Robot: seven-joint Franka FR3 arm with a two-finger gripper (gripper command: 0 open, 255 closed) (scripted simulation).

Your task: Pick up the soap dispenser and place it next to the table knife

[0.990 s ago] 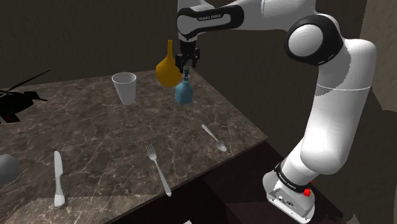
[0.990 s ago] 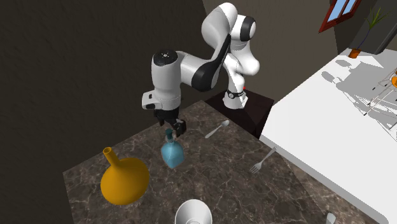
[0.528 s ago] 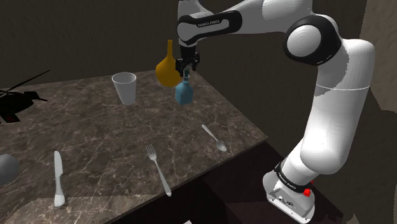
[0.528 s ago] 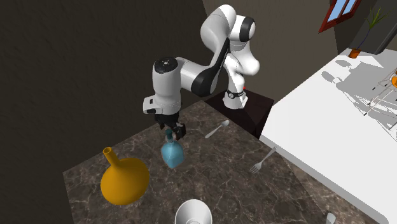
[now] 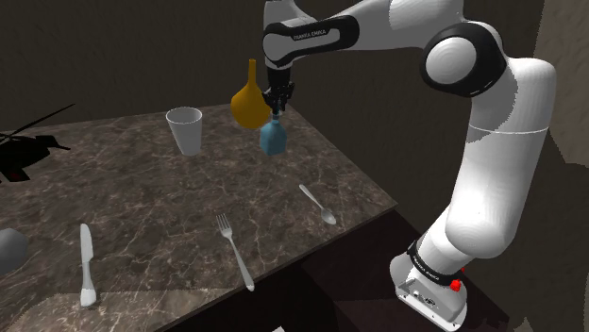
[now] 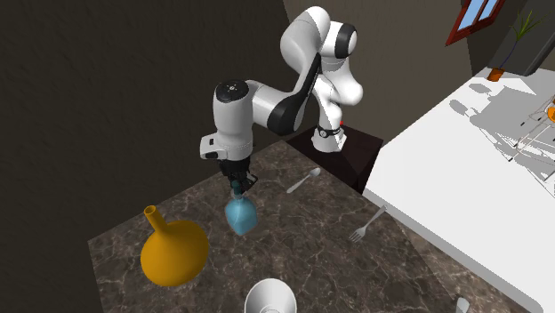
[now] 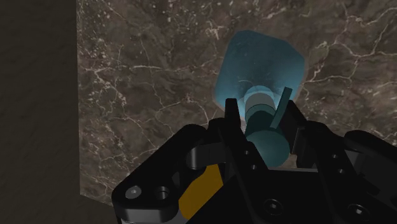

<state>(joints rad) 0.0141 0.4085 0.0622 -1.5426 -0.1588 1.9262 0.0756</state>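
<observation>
Black two-finger gripper (image 5: 277, 102): clamped on pump neck of translucent blue soap dispenser (image 5: 273, 138) | dispenser: upright on dark marble table (image 5: 142, 198), beside orange vase (image 5: 247, 104) | progress: grasp made; lift, carry and placing beside far-off silver table knife (image 5: 86, 264) remain

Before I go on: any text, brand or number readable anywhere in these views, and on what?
"FRANKA EMIKA": on the arm's dark link above the gripper, shoulder view.
White marks on the dark band at the arm's base: too small to read.
Soap dispenser, clasped by the gripper: no text.
</observation>
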